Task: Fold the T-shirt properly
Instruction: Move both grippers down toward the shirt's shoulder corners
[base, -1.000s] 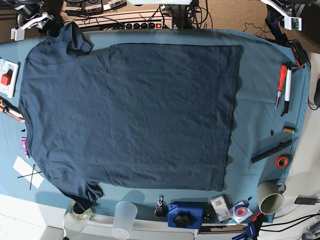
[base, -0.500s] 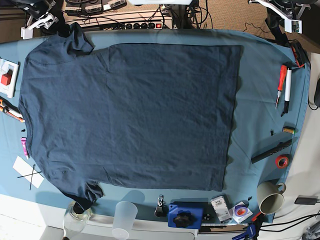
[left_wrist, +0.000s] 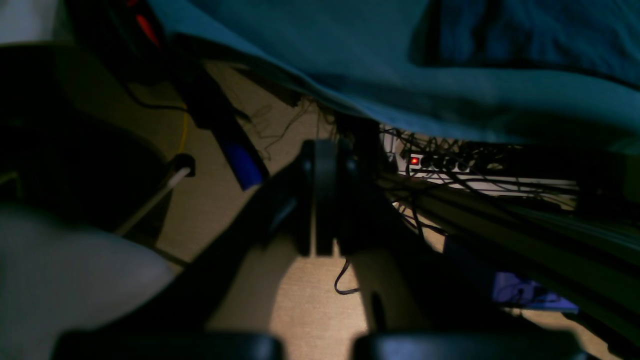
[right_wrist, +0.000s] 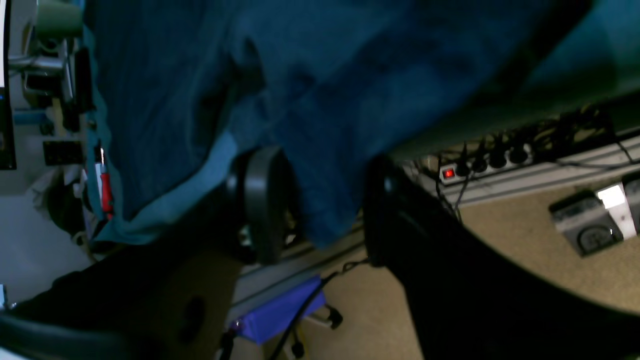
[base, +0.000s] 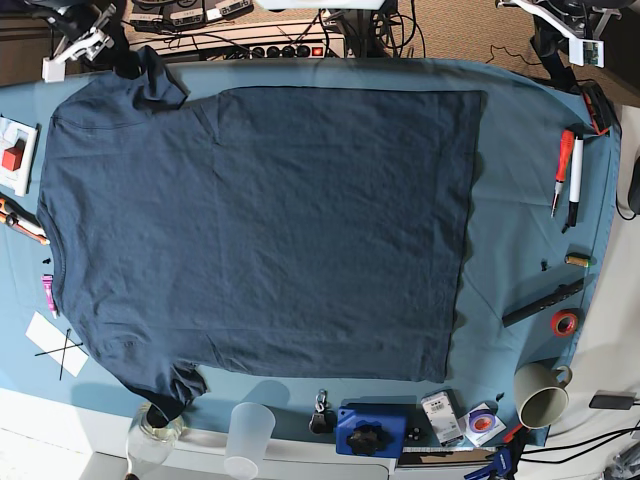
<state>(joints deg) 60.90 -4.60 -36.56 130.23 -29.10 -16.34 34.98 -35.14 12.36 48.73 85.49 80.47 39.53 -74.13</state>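
T-shirt (base: 260, 230) lies flat on the bench, unfolded; right fingers (right_wrist: 265, 200) straddle its hanging sleeve, open, seemingly about to pinch it, while left fingers (left_wrist: 325, 200) idle closed.

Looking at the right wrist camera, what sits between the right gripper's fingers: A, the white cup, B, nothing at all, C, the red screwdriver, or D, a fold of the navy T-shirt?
D: the right gripper has its jaws apart around a hanging edge of the T-shirt, its sleeve at the table corner.
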